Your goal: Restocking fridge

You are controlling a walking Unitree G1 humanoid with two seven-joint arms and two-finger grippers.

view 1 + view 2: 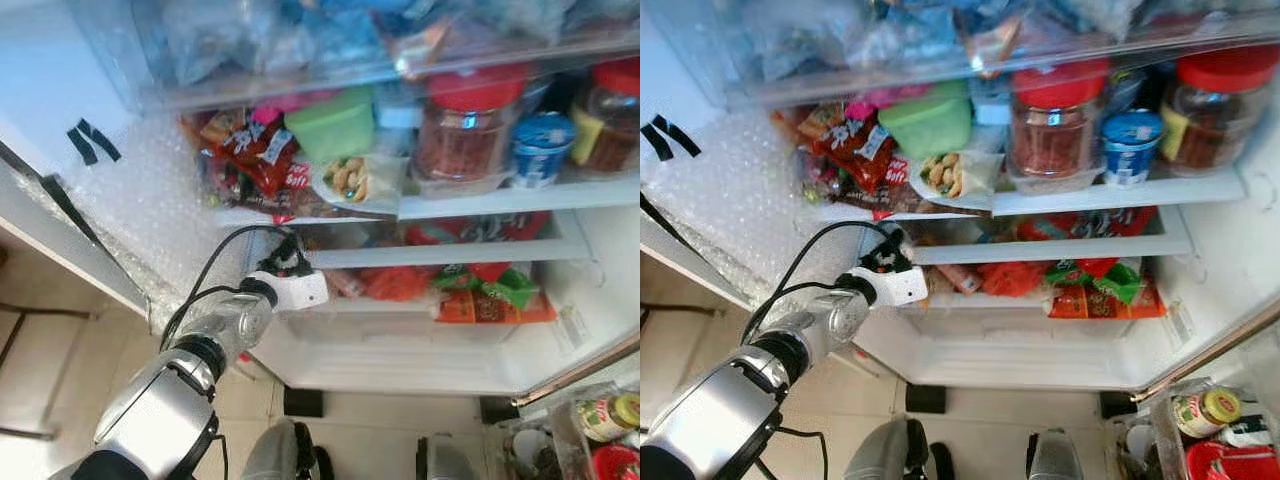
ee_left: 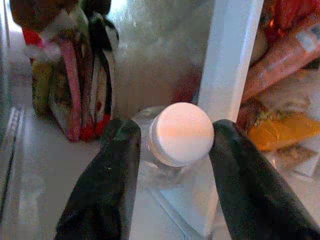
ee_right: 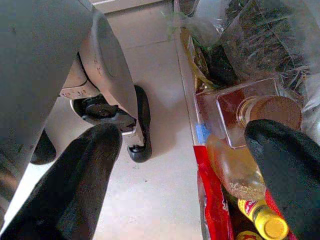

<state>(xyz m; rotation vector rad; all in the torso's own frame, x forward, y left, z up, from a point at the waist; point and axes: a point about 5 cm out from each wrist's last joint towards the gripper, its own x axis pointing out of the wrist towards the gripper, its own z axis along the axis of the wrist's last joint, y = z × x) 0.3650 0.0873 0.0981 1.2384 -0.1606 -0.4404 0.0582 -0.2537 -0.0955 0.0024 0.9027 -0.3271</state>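
Observation:
A clear bottle with a white cap [image 2: 181, 132] sits between the black fingers of my left gripper [image 2: 175, 135], cap toward the wrist camera; the gripper is shut on it. My left arm [image 1: 215, 340] reaches into the open fridge at the lower shelf [image 1: 420, 257], and its black fingers show past the white wrist [image 1: 295, 290] in the eye views. Snack packs [image 2: 75, 85] stand just beyond the bottle. My right gripper [image 3: 190, 135] hangs open over the floor, beside a crate holding a brown-lidded jar [image 3: 275, 110].
The upper shelf [image 1: 480, 203] carries a red-lidded jar [image 1: 470, 120], a green box [image 1: 335, 125], a blue-lidded tub [image 1: 540, 145] and snack bags [image 1: 250, 155]. A bubble-wrapped wall [image 1: 150, 210] lies left. A basket of jars [image 1: 600, 420] stands at the floor's right.

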